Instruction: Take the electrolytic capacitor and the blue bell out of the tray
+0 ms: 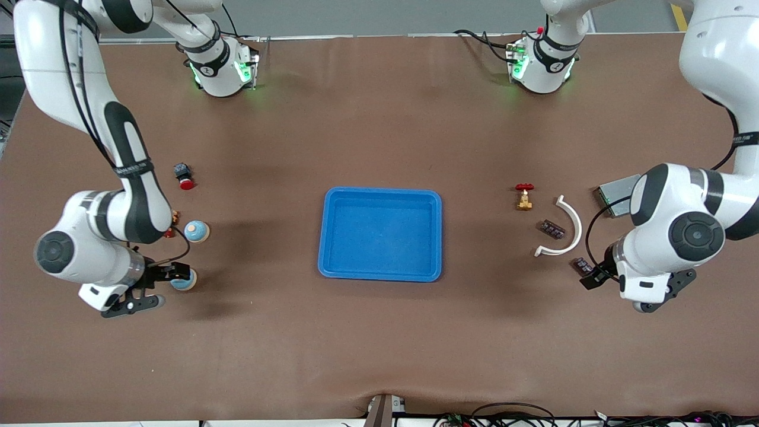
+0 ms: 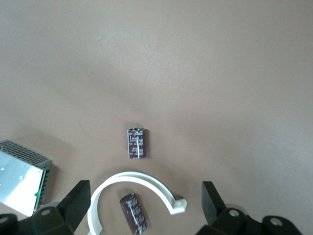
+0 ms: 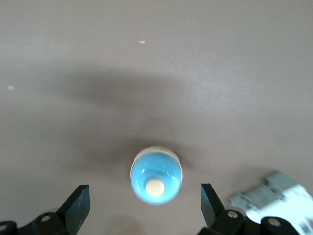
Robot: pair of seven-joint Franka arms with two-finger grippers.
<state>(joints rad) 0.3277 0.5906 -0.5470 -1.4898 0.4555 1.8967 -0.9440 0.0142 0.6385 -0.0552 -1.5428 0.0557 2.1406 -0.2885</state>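
1. Two blue bells: one (image 1: 196, 231) farther from the front camera, one (image 1: 183, 280) nearer.
2. Two dark capacitors (image 1: 551, 229) (image 1: 583, 264) toward the left arm's end.
3. One blue tray (image 1: 380, 234).
4. One white curved bracket (image 1: 566, 228).
5. One brass valve (image 1: 524, 196) with red handle.
6. One red push-button (image 1: 184, 176).
7. One metal box (image 1: 615, 194).
8. Two grippers, left (image 1: 595, 277) and right (image 1: 172, 273).

I find no text I can read. The dark cylindrical capacitor (image 2: 136, 143) carries a pale printed stripe, illegible. Black band on the white right arm link (image 1: 134, 168) bears tiny lettering, unreadable too.
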